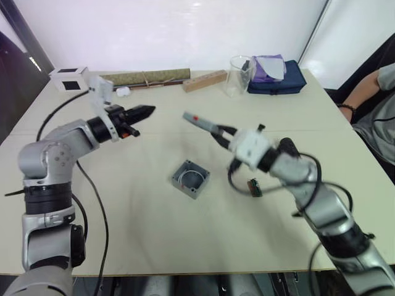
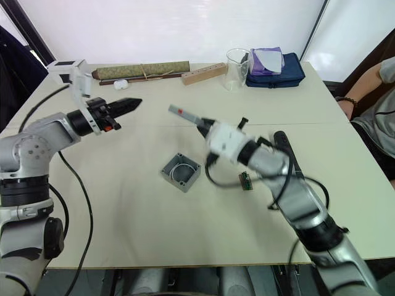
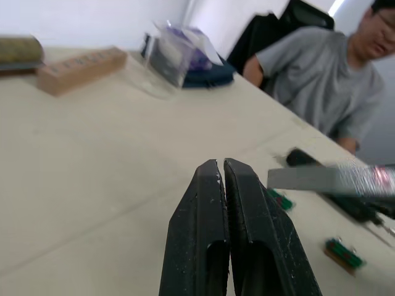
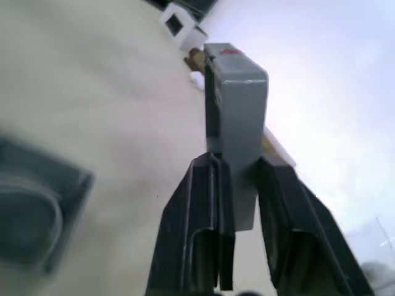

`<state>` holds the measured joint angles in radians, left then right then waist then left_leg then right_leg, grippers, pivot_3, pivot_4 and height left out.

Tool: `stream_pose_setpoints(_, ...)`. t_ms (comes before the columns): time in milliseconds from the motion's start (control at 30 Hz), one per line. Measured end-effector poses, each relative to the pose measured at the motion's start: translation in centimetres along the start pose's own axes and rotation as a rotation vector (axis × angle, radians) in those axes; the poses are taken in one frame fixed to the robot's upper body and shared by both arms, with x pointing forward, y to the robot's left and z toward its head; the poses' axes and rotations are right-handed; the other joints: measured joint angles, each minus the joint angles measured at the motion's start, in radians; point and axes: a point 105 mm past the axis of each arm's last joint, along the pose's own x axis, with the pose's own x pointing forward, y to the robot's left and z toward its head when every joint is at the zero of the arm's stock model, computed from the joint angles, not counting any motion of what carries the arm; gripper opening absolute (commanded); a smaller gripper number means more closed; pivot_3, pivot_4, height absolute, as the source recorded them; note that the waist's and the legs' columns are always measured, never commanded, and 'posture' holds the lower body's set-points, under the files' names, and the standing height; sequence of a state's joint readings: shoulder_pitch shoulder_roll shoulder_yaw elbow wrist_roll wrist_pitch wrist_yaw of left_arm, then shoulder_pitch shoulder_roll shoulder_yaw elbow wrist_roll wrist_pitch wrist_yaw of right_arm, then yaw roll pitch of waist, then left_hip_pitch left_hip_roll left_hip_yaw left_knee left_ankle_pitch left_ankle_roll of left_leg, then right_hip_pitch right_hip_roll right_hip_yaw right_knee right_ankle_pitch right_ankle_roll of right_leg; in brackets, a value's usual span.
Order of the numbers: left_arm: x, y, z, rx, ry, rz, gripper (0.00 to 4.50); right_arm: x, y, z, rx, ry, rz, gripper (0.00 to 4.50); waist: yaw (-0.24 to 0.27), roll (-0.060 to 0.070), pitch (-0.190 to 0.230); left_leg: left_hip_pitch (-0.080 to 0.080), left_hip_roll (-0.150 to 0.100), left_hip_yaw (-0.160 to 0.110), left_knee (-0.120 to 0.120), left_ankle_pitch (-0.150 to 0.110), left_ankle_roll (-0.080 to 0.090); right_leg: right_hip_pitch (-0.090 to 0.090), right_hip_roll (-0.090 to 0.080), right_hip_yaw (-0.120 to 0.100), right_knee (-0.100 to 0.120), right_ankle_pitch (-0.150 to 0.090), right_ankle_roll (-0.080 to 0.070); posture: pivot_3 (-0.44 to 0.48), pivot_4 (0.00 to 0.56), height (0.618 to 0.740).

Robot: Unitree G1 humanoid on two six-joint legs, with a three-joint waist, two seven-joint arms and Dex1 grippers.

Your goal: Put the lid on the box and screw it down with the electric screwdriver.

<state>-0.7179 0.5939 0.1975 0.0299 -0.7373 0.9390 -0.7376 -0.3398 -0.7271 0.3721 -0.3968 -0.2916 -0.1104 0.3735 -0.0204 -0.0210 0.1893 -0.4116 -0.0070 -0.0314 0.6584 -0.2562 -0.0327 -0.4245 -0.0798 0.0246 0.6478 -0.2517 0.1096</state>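
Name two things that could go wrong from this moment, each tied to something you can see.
The right hand pinches the lid by one edge, up in the air, so it might slip or twist. The box sits loose on the table, with the left hand shut and away, so it may slide during placement.

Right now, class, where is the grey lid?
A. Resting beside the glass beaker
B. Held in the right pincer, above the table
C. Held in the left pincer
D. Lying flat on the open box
B: the right pincer grips the lid edge-on, lifted clear of the open box on the table.
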Motion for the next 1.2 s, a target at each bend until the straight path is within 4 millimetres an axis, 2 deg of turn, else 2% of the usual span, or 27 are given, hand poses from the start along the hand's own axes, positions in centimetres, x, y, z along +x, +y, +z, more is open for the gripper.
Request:
stream_pose_setpoints(100,1.0,-1.3,-1.1,0.015,0.068,-0.076,0.10,0.2,1.3,0.8,-0.157,-0.094,-0.007,0.37,-0.005,0.000,0.000,0.002,0.001,0.000,0.000,0.000,-0.001,0.001,0.001,0.000,0.001,0.000,0.000,0.000,0.150,0.740)
stream_pose_setpoints(233,1.6,-2.5,-2.5,0.062,0.164,-0.149,0.10,0.5,3.5,0.0,-0.287,-0.107,0.035,0.37,0.000,0.000,0.000,0.002,0.001,0.000,-0.001,0.000,-0.001,0.001,0.001,0.001,0.001,0.000,-0.001,0.000,0.150,0.740)
stream_pose_setpoints(367,1.8,-2.9,-3.2,0.084,0.201,-0.182,0.10,0.8,4.2,-0.2,-0.359,-0.111,0.033,0.37,0.003,0.000,0.000,0.002,0.001,0.000,-0.001,0.000,-0.001,0.001,0.001,0.001,0.001,0.000,-0.001,0.000,0.150,0.740)
stream_pose_setpoints(567,2.1,-3.4,-4.0,0.137,0.248,-0.217,0.10,1.3,4.9,-0.6,-0.398,-0.087,0.042,0.37,0.003,0.000,0.000,0.002,0.001,0.000,-0.001,0.000,-0.001,0.001,0.001,0.001,0.001,0.000,-0.001,0.000,0.150,0.740)
stream_pose_setpoints(967,2.1,-3.1,-5.5,0.205,0.307,-0.219,0.10,1.2,5.8,-1.2,-0.401,-0.059,0.073,0.37,0.002,0.000,0.000,0.002,0.001,0.000,-0.001,0.000,-0.001,0.001,0.001,0.001,0.001,0.000,-0.001,0.000,0.150,0.740)
stream_pose_setpoints(1200,2.0,-2.9,-8.1,0.245,0.392,-0.217,0.10,0.9,6.2,-1.5,-0.392,-0.043,0.083,0.37,0.003,0.000,0.000,0.002,0.001,0.000,-0.001,0.000,-0.001,0.002,0.001,0.001,0.001,0.000,-0.001,0.000,0.150,0.740)
